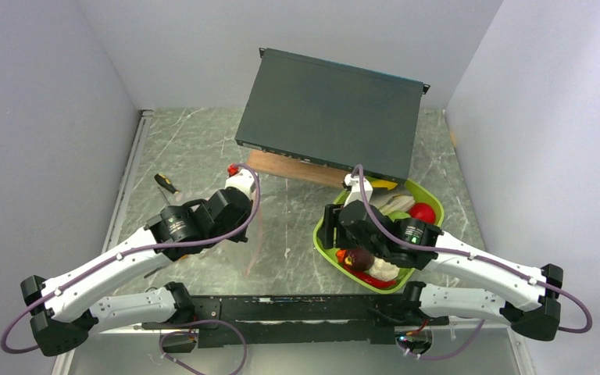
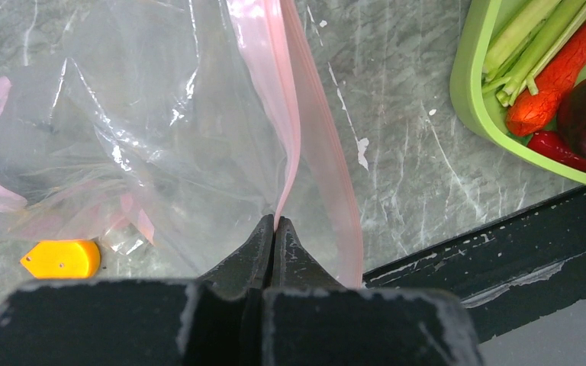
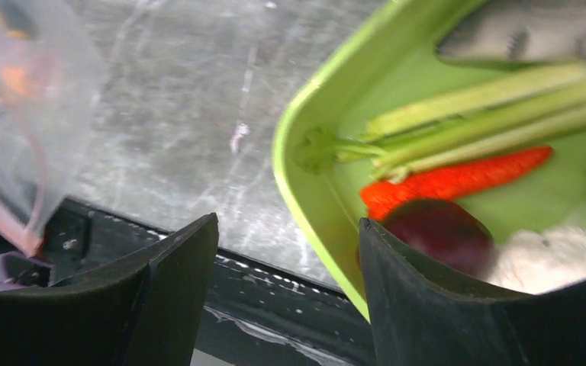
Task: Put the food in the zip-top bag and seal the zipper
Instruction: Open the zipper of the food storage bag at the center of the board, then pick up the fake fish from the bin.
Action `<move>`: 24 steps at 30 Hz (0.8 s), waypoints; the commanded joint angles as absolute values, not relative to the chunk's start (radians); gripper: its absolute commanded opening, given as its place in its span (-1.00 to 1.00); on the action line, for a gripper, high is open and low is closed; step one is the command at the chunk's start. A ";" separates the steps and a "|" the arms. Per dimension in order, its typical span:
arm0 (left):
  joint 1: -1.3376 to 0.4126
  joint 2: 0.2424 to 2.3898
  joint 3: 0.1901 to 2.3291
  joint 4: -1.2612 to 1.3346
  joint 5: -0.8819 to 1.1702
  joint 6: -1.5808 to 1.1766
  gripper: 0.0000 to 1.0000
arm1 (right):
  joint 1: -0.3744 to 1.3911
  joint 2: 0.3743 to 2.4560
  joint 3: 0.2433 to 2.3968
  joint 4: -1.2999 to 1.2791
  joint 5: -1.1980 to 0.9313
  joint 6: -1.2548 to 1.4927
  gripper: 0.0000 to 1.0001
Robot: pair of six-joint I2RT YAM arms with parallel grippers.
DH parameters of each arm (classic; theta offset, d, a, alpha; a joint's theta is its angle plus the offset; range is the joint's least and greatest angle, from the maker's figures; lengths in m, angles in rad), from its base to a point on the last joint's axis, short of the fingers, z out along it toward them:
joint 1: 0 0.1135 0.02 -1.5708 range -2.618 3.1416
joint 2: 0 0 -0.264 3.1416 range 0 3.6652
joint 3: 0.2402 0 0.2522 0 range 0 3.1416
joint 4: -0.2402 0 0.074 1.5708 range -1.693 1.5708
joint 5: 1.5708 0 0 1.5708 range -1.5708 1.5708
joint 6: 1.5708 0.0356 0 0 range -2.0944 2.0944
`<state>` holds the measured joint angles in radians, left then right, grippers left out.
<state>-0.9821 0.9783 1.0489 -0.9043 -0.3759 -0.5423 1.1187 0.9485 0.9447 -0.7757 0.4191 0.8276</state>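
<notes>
Left gripper (image 2: 275,223) pinches zipper (image 2: 286,114); right gripper (image 3: 288,221) stands open.

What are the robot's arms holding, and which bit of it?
The left end effector pinches the zip-top bag by its pink zipper strip. The right end effector is open and holds nothing.

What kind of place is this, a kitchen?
Probably a robot lab bench, not a kitchen: plain grey walls box in a marbled table, two robot arms are bolted at its edge, and the food in the green tray looks like toys.
</notes>
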 commanded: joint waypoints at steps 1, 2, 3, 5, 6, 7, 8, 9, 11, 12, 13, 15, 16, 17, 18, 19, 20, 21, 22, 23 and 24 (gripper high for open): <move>-0.977 0.976 1.037 -0.851 -0.353 -0.561 -1.00 | 1.119 0.952 0.942 -0.997 0.556 1.021 0.48; -0.977 0.977 1.036 -0.850 -0.354 -0.561 -1.00 | 1.120 0.965 0.943 -1.032 0.576 1.059 0.54; -0.977 0.977 1.035 -0.850 -0.355 -0.561 -1.00 | 1.120 0.980 0.946 -1.069 0.593 1.098 0.63; -0.977 0.977 1.030 -0.844 -0.353 -0.564 -1.00 | 1.120 1.010 0.953 -1.127 0.622 1.160 0.81; -0.977 0.978 1.025 -0.840 -0.346 -0.566 -1.00 | 1.119 1.026 0.955 -1.146 0.632 1.181 0.89; -0.977 0.980 1.025 -0.837 -0.340 -0.569 -1.00 | 1.120 1.039 0.956 -1.155 0.633 1.193 0.91; -0.978 0.982 1.022 -0.837 -0.332 -0.572 -1.00 | 1.119 1.050 0.954 -1.159 0.632 1.203 0.93; -0.977 0.983 1.017 -0.835 -0.327 -0.574 -1.00 | 1.119 1.062 0.949 -1.162 0.631 1.212 0.99; -0.977 0.983 1.009 -0.830 -0.324 -0.578 -1.00 | 1.122 1.076 0.932 -1.151 0.629 1.226 1.00; -0.977 0.985 1.005 -0.830 -0.320 -0.581 -1.00 | 1.121 1.083 0.918 -1.137 0.628 1.227 1.00; -0.977 0.988 1.005 -0.831 -0.313 -0.582 -1.00 | 1.122 1.090 0.905 -1.122 0.628 1.228 1.00; -0.977 0.990 1.007 -0.834 -0.297 -0.589 -1.00 | 1.121 1.108 0.889 -1.105 0.633 1.238 1.00; -0.977 0.989 1.005 -0.832 -0.292 -0.589 -1.00 | 1.122 1.116 0.884 -1.096 0.633 1.239 1.00; -0.977 0.988 1.002 -0.829 -0.289 -0.591 -1.00 | 1.122 1.123 0.876 -1.082 0.634 1.236 1.00; -0.977 0.988 0.996 -0.826 -0.290 -0.592 -1.00 | 1.123 1.135 0.872 -1.074 0.634 1.239 1.00; -0.977 0.987 0.995 -0.827 -0.291 -0.594 -1.00 | 1.125 1.141 0.868 -1.070 0.637 1.242 1.00; -0.977 0.989 0.997 -0.831 -0.291 -0.600 -1.00 | 1.126 1.149 0.866 -1.065 0.640 1.241 1.00; -0.977 0.991 1.000 -0.835 -0.288 -0.606 -1.00 | 1.128 1.154 0.864 -1.065 0.642 1.244 1.00; -0.977 0.994 1.001 -0.835 -0.284 -0.607 -1.00 | 1.132 1.159 0.862 -1.066 0.646 1.247 1.00; -0.977 0.994 0.999 -0.830 -0.277 -0.608 -1.00 | 1.134 1.161 0.858 -1.065 0.650 1.253 1.00; -0.977 0.995 0.996 -0.825 -0.271 -0.607 -1.00 | 1.135 1.162 0.854 -1.065 0.654 1.257 1.00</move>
<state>-0.9810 0.9920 1.0008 -0.8562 -0.3019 -0.5827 1.1244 1.1603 0.8623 -1.0870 0.6048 1.2205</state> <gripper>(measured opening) 0.012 0.994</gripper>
